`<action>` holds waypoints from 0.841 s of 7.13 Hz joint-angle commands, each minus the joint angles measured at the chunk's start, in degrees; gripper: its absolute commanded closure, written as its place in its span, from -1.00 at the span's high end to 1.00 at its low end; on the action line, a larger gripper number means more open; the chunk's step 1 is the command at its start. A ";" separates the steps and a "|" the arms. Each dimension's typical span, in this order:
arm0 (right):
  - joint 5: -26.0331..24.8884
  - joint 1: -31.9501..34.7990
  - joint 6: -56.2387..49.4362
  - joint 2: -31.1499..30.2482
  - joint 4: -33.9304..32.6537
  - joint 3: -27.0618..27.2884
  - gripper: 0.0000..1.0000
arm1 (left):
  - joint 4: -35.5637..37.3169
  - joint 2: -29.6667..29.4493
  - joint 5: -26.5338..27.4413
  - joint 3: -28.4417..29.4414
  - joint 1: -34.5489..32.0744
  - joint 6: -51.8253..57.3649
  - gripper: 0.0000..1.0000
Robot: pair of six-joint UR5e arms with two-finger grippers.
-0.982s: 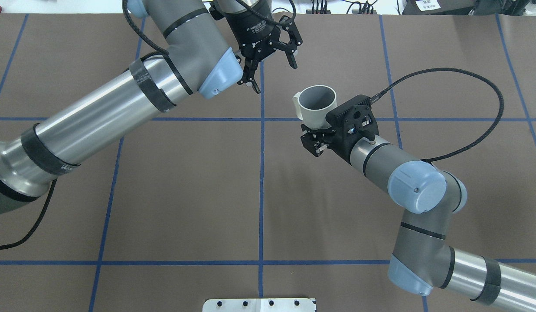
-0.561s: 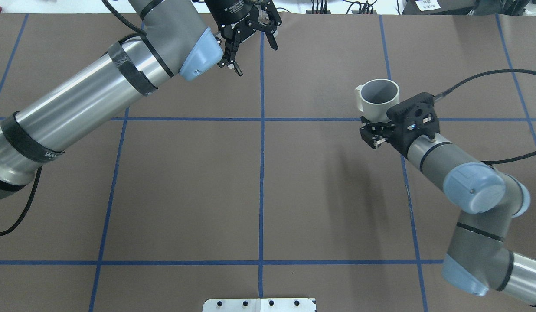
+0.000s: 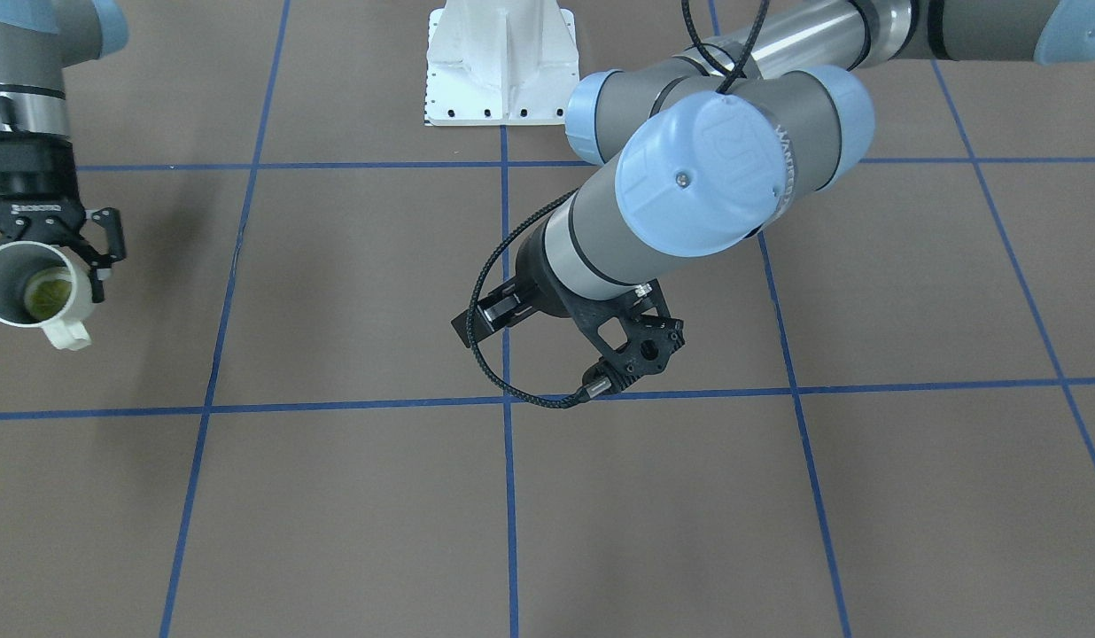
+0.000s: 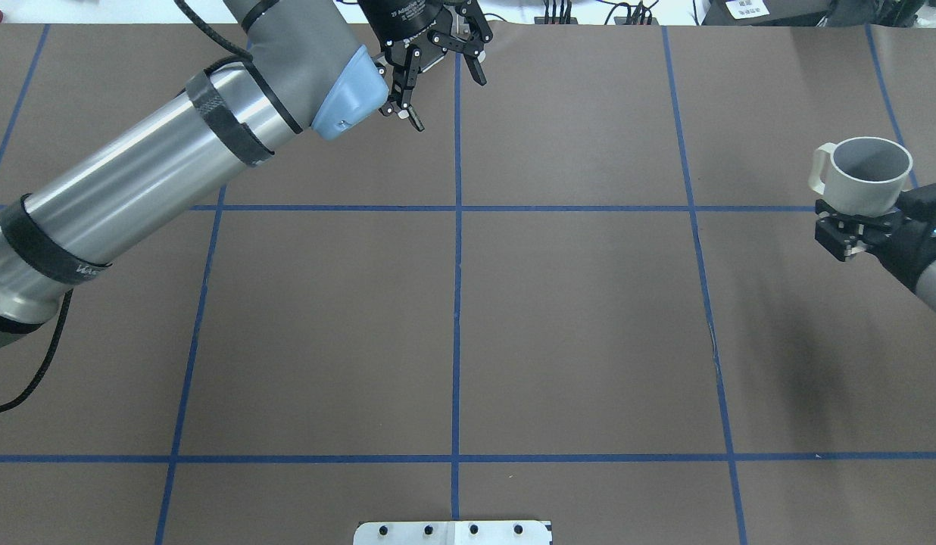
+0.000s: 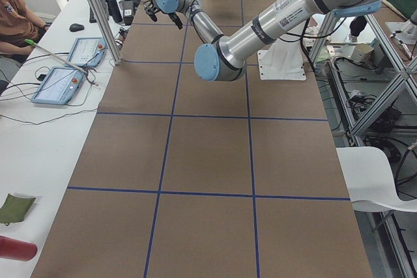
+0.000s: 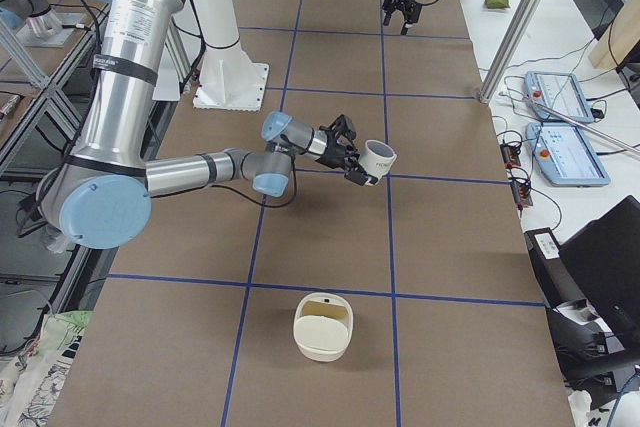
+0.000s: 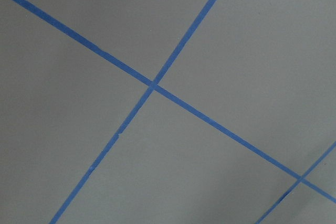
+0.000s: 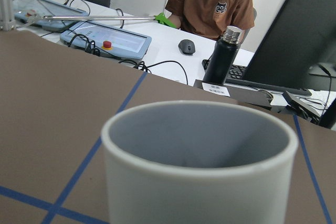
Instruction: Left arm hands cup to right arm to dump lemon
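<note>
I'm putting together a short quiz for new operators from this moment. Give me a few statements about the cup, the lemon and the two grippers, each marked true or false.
1. The right gripper grips the cup. True.
2. The cup is tipped mouth down. False: it is upright, with its mouth up.
3. The lemon lies on the table. False: it sits inside the cup.
4. The left gripper is open and holds nothing. True.
</note>
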 commanded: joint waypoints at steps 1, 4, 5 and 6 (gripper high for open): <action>0.27 0.47 12.26 -4.32 20.95 -11.13 -0.92 | 0.10 -0.13 0.42 -0.41 -0.03 0.00 1.00; 4.56 0.56 24.30 -6.16 46.35 -25.63 -0.93 | 0.10 -0.40 1.30 -0.76 -0.03 0.00 1.00; 7.11 0.91 26.62 -6.52 56.01 -32.65 -0.93 | 0.10 -0.40 1.30 -1.20 0.06 -0.09 1.00; 7.22 1.17 26.82 -7.30 61.41 -35.76 -0.92 | 0.10 -0.49 1.39 -1.38 0.06 -0.09 1.00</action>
